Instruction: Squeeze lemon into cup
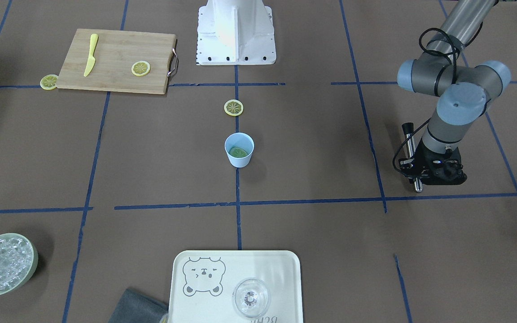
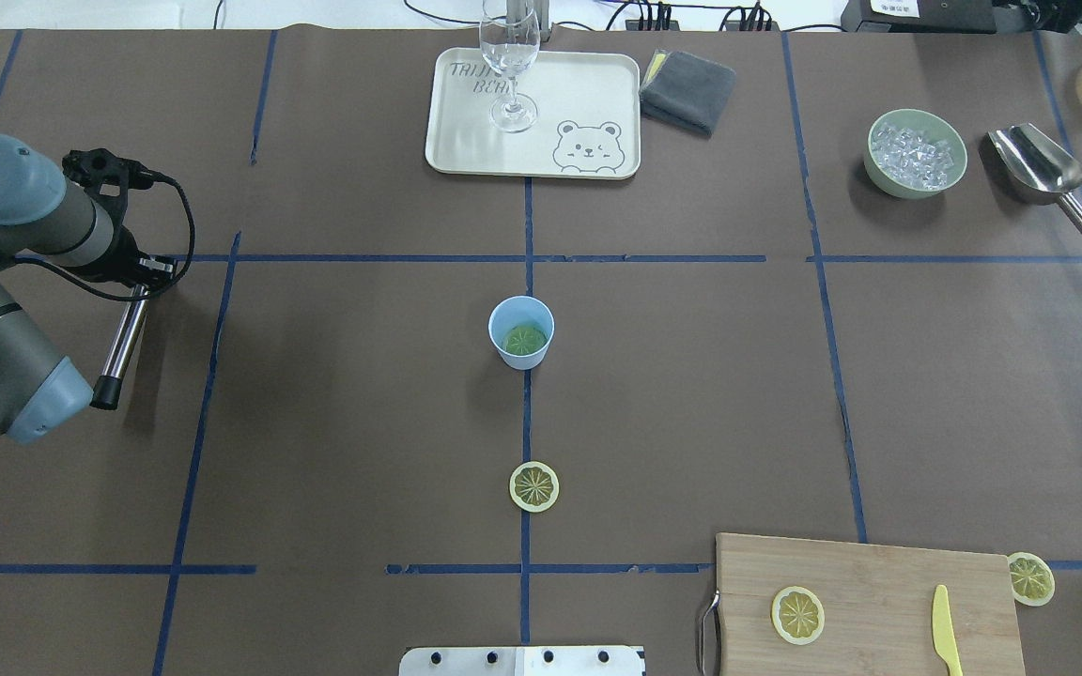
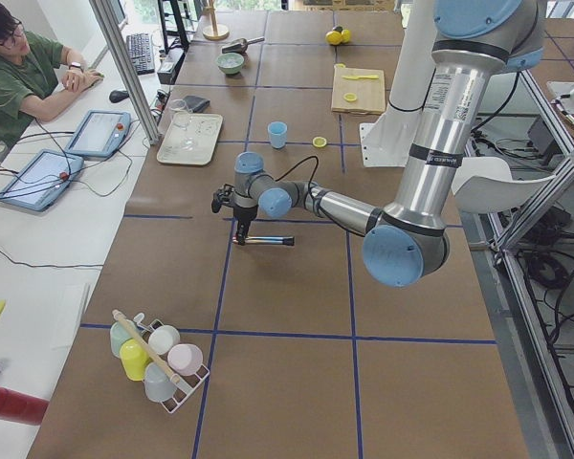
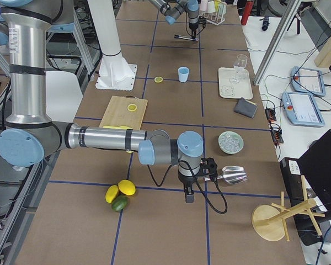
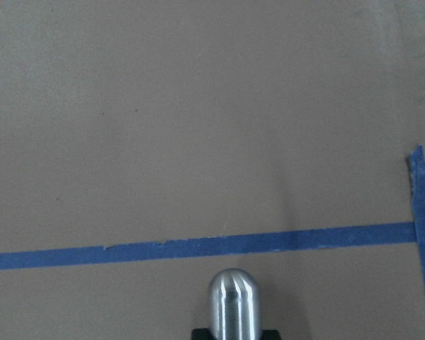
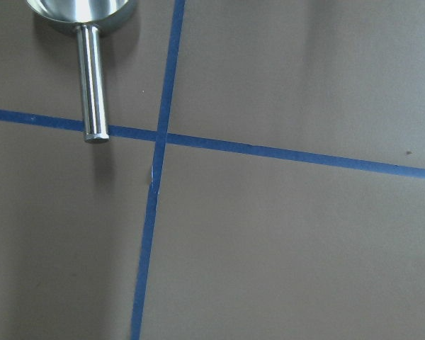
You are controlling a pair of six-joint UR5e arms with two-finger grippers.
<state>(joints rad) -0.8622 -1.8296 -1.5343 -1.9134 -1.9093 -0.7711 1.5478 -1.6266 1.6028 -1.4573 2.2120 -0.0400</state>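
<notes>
The light-blue cup [image 2: 521, 331] stands upright at the table's middle with a lemon slice [image 2: 524, 339] lying inside it; it also shows in the front view [image 1: 239, 150]. A second lemon slice [image 2: 533, 486] lies on the table nearer the robot. My left gripper [image 2: 139, 274] is far left of the cup, pointing down, opening to let go of one end of a metal rod [image 2: 120, 343] lying level. The rod's round end [image 5: 230, 297] shows in the left wrist view. My right gripper [image 4: 187, 193] shows only in the right side view, beside a metal scoop; I cannot tell how far open it is.
A cutting board [image 2: 870, 573] with a lemon slice [image 2: 796, 615] and a yellow knife [image 2: 945, 643] lies at near right, another slice [image 2: 1029, 577] beside it. A tray [image 2: 466, 141] with a stemmed glass [image 2: 510, 66], a cloth [image 2: 687, 89], an ice bowl [image 2: 872, 155] and the scoop [image 2: 1034, 164] line the far edge.
</notes>
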